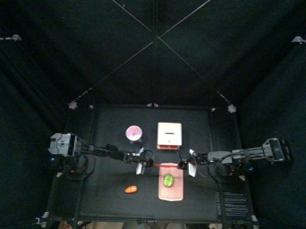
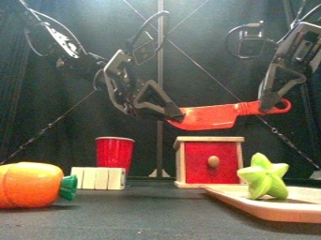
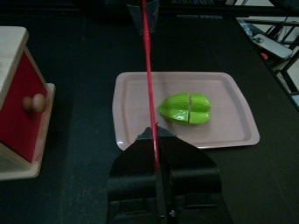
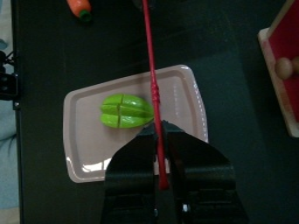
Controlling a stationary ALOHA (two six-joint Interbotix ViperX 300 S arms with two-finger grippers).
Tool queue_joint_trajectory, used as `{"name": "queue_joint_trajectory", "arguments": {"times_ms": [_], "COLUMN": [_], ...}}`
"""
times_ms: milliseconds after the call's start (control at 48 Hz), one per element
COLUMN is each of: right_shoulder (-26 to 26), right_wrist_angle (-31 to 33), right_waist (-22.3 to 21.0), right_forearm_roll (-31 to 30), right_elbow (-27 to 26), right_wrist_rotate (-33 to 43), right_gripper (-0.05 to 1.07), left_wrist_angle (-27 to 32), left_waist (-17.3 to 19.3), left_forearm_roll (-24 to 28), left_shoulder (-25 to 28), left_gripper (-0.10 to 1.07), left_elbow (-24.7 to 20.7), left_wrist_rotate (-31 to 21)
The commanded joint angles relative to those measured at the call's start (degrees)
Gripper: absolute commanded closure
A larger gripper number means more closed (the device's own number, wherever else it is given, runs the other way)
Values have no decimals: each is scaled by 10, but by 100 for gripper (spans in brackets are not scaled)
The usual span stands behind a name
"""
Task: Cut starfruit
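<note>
Starfruit: the starfruit [image 3: 187,108] lies on the pink board [image 3: 228,131], roughly at the board's middle, ridges up — it looks whole, so the cut seems not yet made.
Board: it sits on the black worktop [image 1: 107,121] toward the front edge, between the two arms.
Knife: a red knife [image 2: 226,114] hangs in the air above the board, well clear of the fruit, with one arm at each end of it.
Left end effector: the left end effector [image 3: 160,179] is pressed together on one end of the knife; the thin red edge runs straight out from between its jaws.
Right end effector: the right end effector [image 4: 163,175] is likewise pinching the other end.
Risk, slip: with both arms on one tool, uneven descent could twist the blade in either grip and it may drop.
Risk, roll: the fruit rests on ridges — a blade meeting a ridge off-centre could roll it or push it sideways across the board.
Risk, board: the board appears loose on the worktop, so a hard press may shift it.
Risk, aim: from above the blade seems to cross the fruit's edge rather than its middle; a cut here might only shave it.
Bystanders: an orange toy carrot [image 2: 32,185], a red cup [image 2: 114,151] and a wooden box [image 2: 208,161] stand well apart from the board, and look unlikely to interfere.
</note>
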Motion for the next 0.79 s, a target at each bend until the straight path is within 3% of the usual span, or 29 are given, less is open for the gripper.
{"name": "queue_joint_trajectory", "arguments": {"times_ms": [0,438,771], "right_shoulder": [-12,-16,6], "right_wrist_angle": [2,4,-14], "right_waist": [13,118,129], "right_forearm_roll": [15,69,77], "right_elbow": [-7,1,16], "right_wrist_rotate": [2,2,1], "right_gripper": [67,67,67], "left_wrist_angle": [-6,-5,-6], "left_waist": [-2,-29,-52], "left_forearm_roll": [-1,0,-3], "left_shoulder": [-4,37,75], "left_gripper": [76,76,76], "left_elbow": [-19,-55,-73], "left_wrist_rotate": [2,1,1]}}
